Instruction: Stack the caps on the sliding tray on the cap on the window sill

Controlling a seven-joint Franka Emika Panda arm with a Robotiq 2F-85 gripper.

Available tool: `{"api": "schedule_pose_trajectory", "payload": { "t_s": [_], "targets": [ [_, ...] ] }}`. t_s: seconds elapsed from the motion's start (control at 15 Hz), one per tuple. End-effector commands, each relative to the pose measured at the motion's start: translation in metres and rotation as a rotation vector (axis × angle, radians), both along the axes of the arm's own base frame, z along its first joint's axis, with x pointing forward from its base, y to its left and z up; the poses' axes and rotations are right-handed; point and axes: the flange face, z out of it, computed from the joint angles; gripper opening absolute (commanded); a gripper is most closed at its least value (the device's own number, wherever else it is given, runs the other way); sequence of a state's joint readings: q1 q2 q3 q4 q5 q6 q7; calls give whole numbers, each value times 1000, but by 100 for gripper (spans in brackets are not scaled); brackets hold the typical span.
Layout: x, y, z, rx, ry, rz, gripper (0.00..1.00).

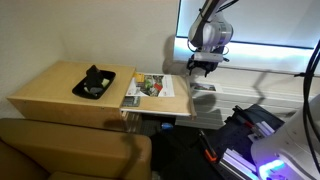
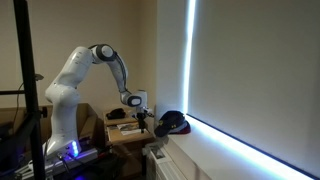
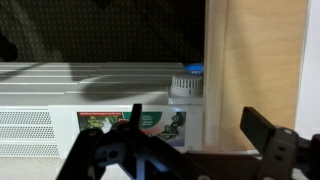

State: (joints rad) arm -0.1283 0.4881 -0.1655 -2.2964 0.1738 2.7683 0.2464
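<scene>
Caps from the sliding tray are what I am meant to move. Closest to me, my gripper (image 1: 203, 66) hangs empty: the wrist view shows its jaws spread wide with nothing between them. Just past the fingers that view gives only a white radiator knob with a separate blue thing behind it, beside a pale wooden panel (image 3: 255, 60), and no cap.

In an exterior view a flat printed card (image 1: 205, 90) lies right under me. Where the light blue cap is, I cannot tell. The maroon cap (image 2: 173, 124) sits just beside me at the end of the window sill (image 2: 250, 148) nearest my arm. Something darker lies over its crown, and I cannot make out what.

Farther off, the sliding tray (image 1: 160, 104) carries a flat printed sheet (image 1: 150, 86), and I see no cap on it. Beyond that stands the wooden table (image 1: 45, 92) with a small black tray (image 1: 104, 90).

I judge the stacking done or nearly so, since the tray shows no caps and my hand is free. What is left is to push the sliding tray shut.
</scene>
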Motion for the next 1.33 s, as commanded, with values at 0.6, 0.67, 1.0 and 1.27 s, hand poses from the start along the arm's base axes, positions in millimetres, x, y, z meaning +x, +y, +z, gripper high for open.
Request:
{"api": "schedule_pose_trajectory", "payload": {
  "t_s": [0.6,0.67,1.0,1.27],
  "targets": [
    [-1,-33,26,-184,-139,-128,100],
    [0,-36,32,-232,-168,-133,100],
    [3,-46,46,-281,-195,-182,100],
    [3,-41,35,-291,-142,-193,100]
  ]
}}
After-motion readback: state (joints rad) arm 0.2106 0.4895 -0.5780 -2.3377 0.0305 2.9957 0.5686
